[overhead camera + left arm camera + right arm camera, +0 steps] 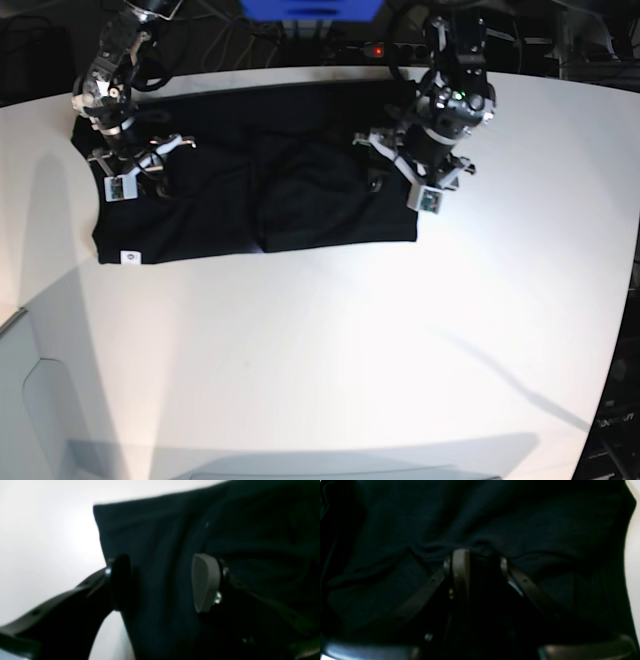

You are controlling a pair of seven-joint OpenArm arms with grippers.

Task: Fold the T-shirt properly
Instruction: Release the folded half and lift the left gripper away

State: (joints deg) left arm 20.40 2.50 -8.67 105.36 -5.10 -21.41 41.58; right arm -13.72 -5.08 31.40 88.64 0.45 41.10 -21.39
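Observation:
The black T-shirt lies spread across the far part of the white table, with a small white label at its near left corner. My left gripper stands over the shirt's right edge. In the left wrist view my left gripper is open, with the T-shirt lying flat in the gap and nothing pinched. My right gripper is over the shirt's left part. In the right wrist view my right gripper is partly open over a puckered fold of the T-shirt.
A power strip with a red light and cables run behind the table's far edge, beside a blue box. A grey surface borders the table at the lower left. Bare white table stretches in front of the shirt.

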